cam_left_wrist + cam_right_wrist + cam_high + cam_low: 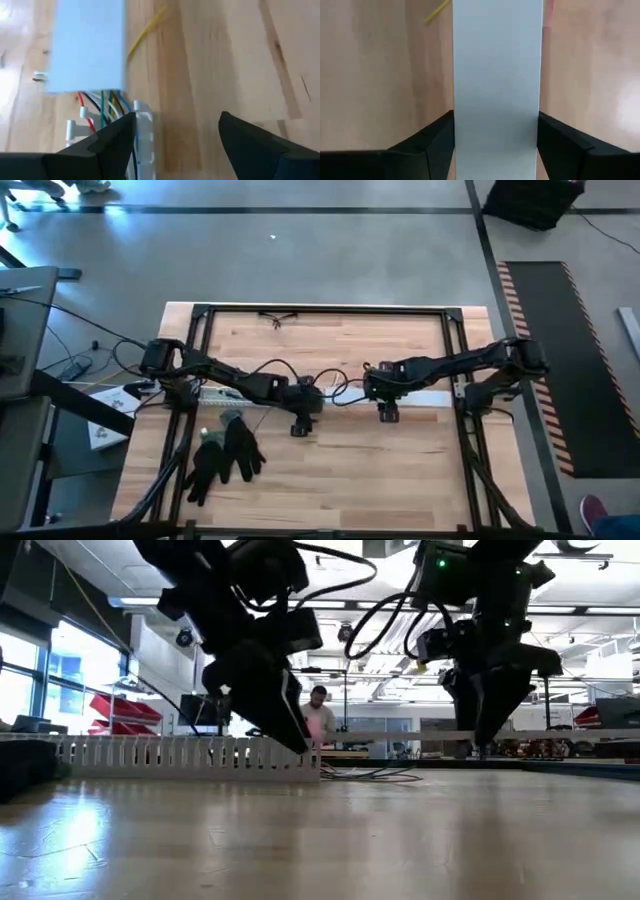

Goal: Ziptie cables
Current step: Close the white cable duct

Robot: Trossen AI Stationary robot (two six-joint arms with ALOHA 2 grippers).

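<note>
The cables (105, 107), thin red, green, black, blue and yellow wires, run out of the end of a white slotted channel (142, 135) that lies on the table's left half (215, 392). They trail loose across the middle of the table (340, 388). My left gripper (177, 125) is open beside the channel, just short of its end (300, 423), with bare wood between its fingers. My right gripper (495, 120) is right of centre (386, 413), shut on a flat white strip (495, 75). The strip's other end (85, 45) hangs over the channel's end. My right gripper pinches the flat white strip between its two fingers, one on each long edge (456, 117). The fingers point down from above and lie across the strip. The strip sits level in the hold and, in the low view (420, 735), appears to be above the tabletop.
A pair of black gloves (225, 455) lies near the front left of the table. The slotted channel stands as a low wall on the left in the low view (180, 755). A person (318, 720) stands far behind the table. A black frame (325, 310) edges the tabletop.
</note>
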